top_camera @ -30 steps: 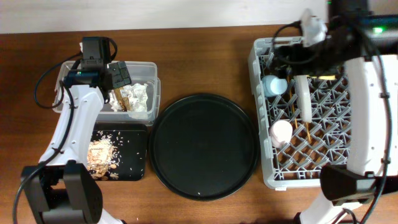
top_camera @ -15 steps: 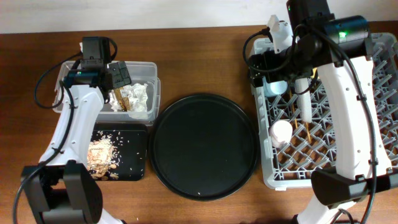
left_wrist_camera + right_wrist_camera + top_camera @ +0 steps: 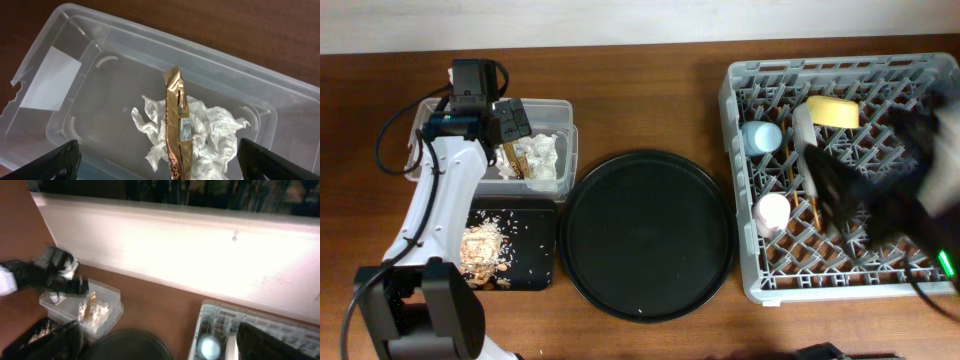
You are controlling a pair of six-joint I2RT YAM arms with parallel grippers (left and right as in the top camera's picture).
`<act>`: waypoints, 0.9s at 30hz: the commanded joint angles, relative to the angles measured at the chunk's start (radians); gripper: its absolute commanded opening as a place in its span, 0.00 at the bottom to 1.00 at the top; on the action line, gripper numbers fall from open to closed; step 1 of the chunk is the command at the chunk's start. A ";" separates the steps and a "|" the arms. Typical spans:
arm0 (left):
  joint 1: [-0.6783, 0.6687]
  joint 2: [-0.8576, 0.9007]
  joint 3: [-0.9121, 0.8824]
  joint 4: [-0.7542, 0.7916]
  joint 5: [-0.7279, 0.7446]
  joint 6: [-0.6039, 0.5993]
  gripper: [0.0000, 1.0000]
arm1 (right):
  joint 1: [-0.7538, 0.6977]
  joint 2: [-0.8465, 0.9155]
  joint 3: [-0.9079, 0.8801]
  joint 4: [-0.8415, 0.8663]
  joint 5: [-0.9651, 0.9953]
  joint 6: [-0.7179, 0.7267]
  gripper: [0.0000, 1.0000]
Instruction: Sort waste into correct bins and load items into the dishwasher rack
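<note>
My left gripper (image 3: 510,123) hangs open over the clear tub (image 3: 555,110). In the left wrist view the gripper (image 3: 160,162) has its fingers (image 3: 50,161) wide apart. The brown-and-gold wrapper (image 3: 177,125) stands free between them on crumpled white napkins (image 3: 210,130). Food scraps (image 3: 480,248) lie in the black rectangular tray (image 3: 535,215). The grey rack (image 3: 740,260) holds the blue cup (image 3: 761,136), pink cup (image 3: 772,211), yellow bowl (image 3: 833,111), the pale plate (image 3: 806,150) on edge and the chopsticks (image 3: 815,212). My right arm (image 3: 890,200) is a blur over the rack; its gripper (image 3: 160,345) is open and empty.
A round black serving tray (image 3: 647,235) lies between the bins and the rack. The tub has a white label (image 3: 50,80). The right wrist view is blurred and shows the left arm (image 3: 50,272), the tub (image 3: 107,305) and the blue cup (image 3: 209,347).
My right arm has swung from the rack's back left to its right side and is motion-blurred. The yellow bowl now shows uncovered. The left arm has not moved.
</note>
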 commanded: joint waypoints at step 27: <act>0.003 0.009 -0.005 0.002 0.000 0.005 0.99 | -0.218 -1.020 -1.975 1.114 0.066 0.111 0.99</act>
